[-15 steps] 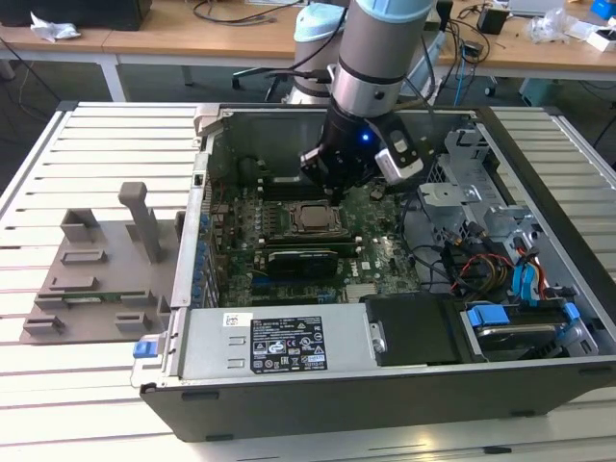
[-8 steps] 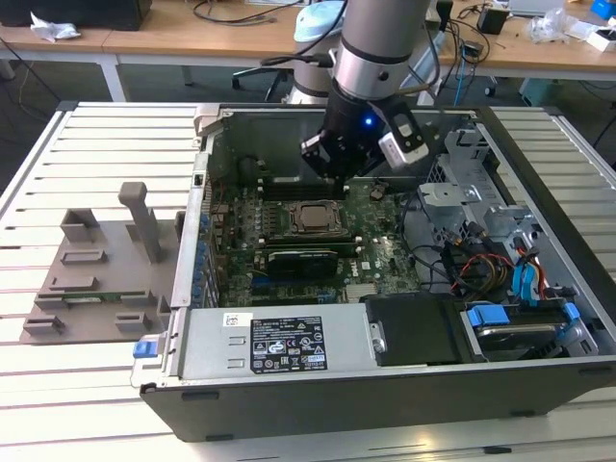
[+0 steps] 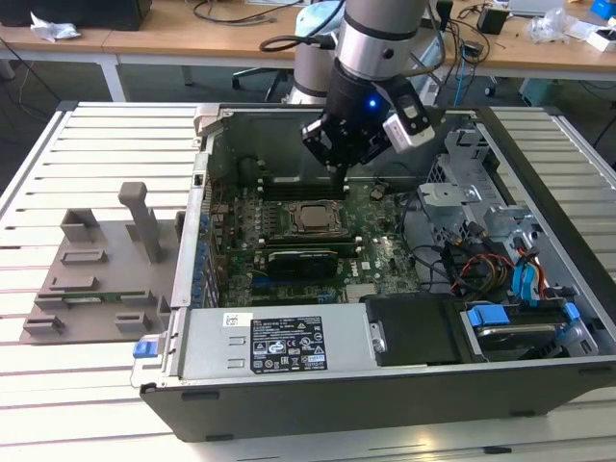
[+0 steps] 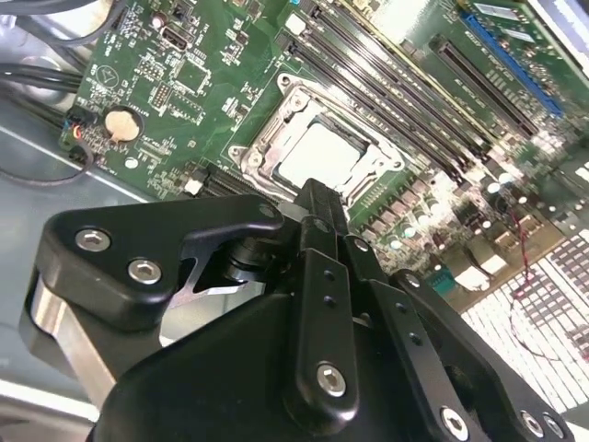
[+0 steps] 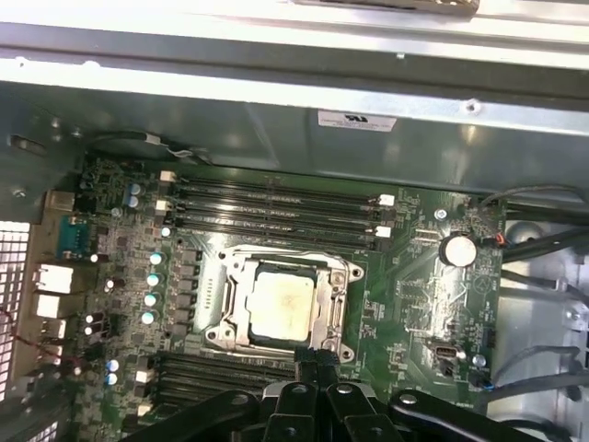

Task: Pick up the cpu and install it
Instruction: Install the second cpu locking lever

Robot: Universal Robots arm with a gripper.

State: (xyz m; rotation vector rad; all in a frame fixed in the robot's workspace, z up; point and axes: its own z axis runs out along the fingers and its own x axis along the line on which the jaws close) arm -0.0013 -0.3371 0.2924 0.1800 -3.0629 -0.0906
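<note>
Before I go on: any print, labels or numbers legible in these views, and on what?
Nothing can be quoted as it reads.
Black label on the power supply housing, exterior view: too small.
Small white sticker beside it: too small.
White sticker on the case wall, first wrist view: blurred.
Motherboard silkscreen, both wrist views: too fine.
The cpu top: no legible marking.

In the second wrist view the gripper (image 4: 317, 198) covers the near corner of the socket frame (image 4: 267, 138) around the cpu (image 4: 324, 155), and its body is cut off by the picture's edge. In the first wrist view the gripper (image 5: 313, 361) hides the memory slots beside that frame. In the exterior view the arm hides the case's far wall behind the socket frame (image 3: 310, 218), and the cpu there shows as a small pale square.
</note>
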